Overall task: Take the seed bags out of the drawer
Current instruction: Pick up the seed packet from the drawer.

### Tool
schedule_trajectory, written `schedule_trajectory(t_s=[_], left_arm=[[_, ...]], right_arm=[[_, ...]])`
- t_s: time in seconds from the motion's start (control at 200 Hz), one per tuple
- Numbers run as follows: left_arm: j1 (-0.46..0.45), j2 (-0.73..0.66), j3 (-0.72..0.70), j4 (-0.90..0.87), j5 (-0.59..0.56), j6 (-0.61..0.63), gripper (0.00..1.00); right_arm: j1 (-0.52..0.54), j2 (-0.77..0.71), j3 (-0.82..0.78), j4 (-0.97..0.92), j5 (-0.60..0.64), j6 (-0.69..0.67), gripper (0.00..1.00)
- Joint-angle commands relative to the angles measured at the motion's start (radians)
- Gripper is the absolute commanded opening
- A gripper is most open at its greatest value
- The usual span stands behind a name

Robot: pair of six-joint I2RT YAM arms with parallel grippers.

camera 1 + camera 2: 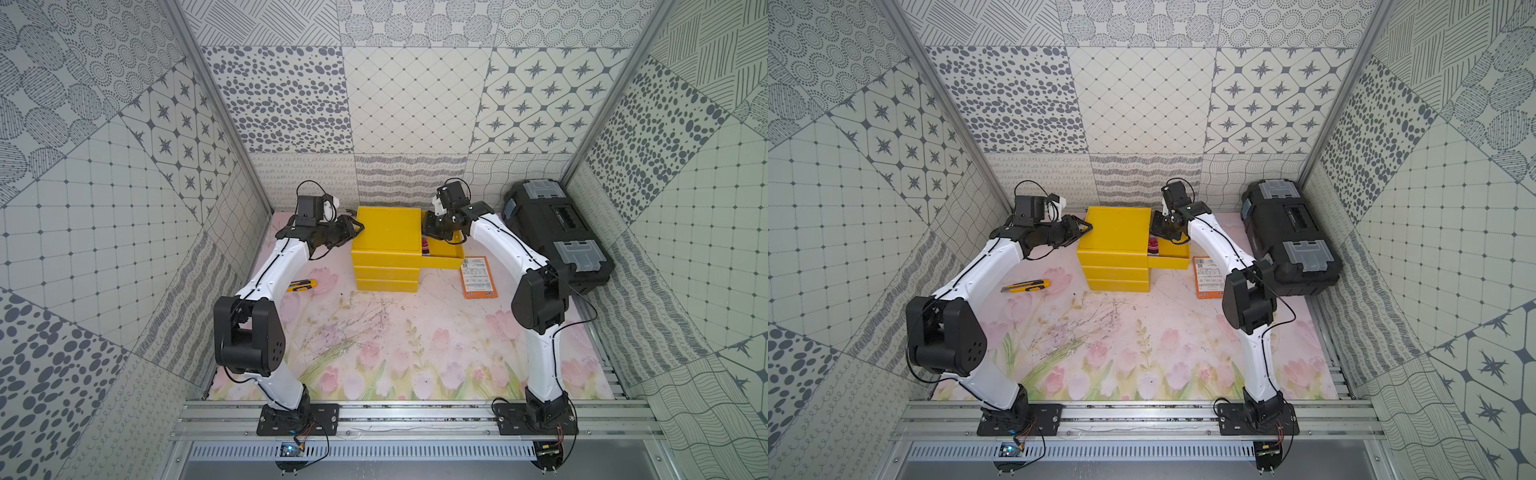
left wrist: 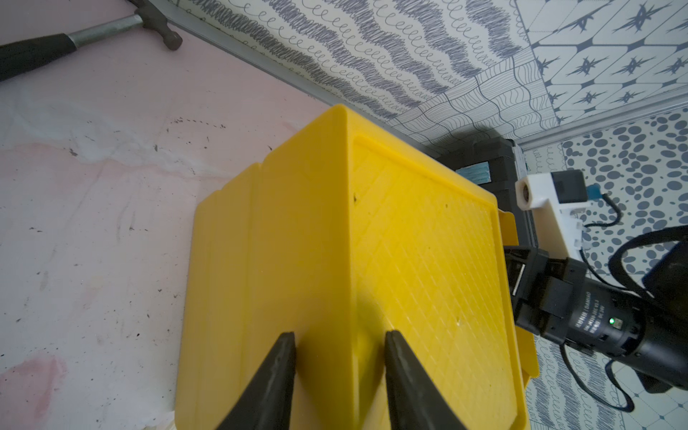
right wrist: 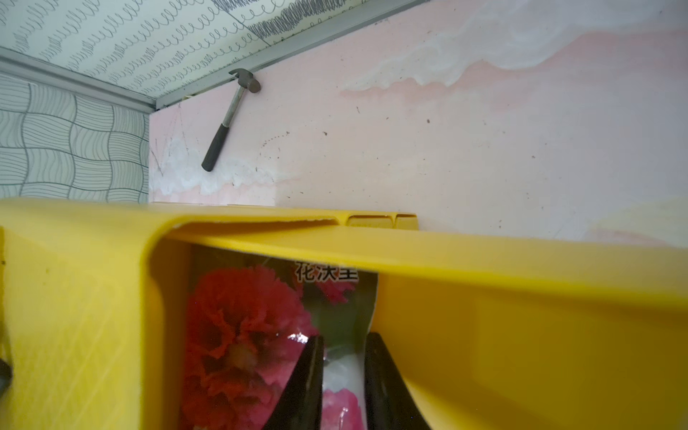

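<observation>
1. In a top view, the cabinet [image 1: 388,226] stands at the back of the mat [image 1: 395,340], and its top drawer [image 1: 445,262] sticks out on the cabinet's right. A pink bag [image 1: 425,247] lies in the drawer, at the end next to the cabinet. An orange bag [image 1: 478,277] lies flat on the mat just right of the drawer, outside it. My left claw [image 1: 356,227] sits at the cabinet's top left edge. My right claw [image 1: 429,231] reaches down into the drawer.
2. In a top view, the knife [image 1: 1025,286] lies on the mat left of the cabinet, nearer the front. The closed toolbox [image 1: 1291,237] sits well to the cabinet's right.
3. Left wrist: my left claw's fingers [image 2: 283,357] straddle the cabinet's top edge, one on the side wall and one on the top, with a gap between them. They touch it, but I cannot tell whether they squeeze. The hammer [image 2: 111,31] lies left of the cabinet, by the back wall.
4. Right wrist: my right claw [image 3: 344,357] is inside the drawer. Its jaws stand close together, gripping the pink bag's glossy edge. The bag shows a red flower print.
</observation>
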State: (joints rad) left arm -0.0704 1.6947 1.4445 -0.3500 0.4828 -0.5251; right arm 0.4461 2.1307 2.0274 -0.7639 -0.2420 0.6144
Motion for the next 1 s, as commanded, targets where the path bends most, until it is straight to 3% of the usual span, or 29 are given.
schedule_trajectory(t_s=[0.0,0.195,0.991], left_arm=[[0.001,0.014,-0.015,-0.184,-0.012,0.01,0.41],[0.0,0.016,-0.013,-0.184,-0.012,0.01,0.41],[0.001,0.017,-0.013,-0.189,-0.016,0.014,0.41]], right_arm=[[0.014,-0.004,-0.051,0.039,-0.073,0.051,0.15],[0.008,-0.047,-0.082,0.073,-0.063,0.066,0.0],[-0.028,-0.203,0.007,-0.11,0.19,-0.139,0.0]])
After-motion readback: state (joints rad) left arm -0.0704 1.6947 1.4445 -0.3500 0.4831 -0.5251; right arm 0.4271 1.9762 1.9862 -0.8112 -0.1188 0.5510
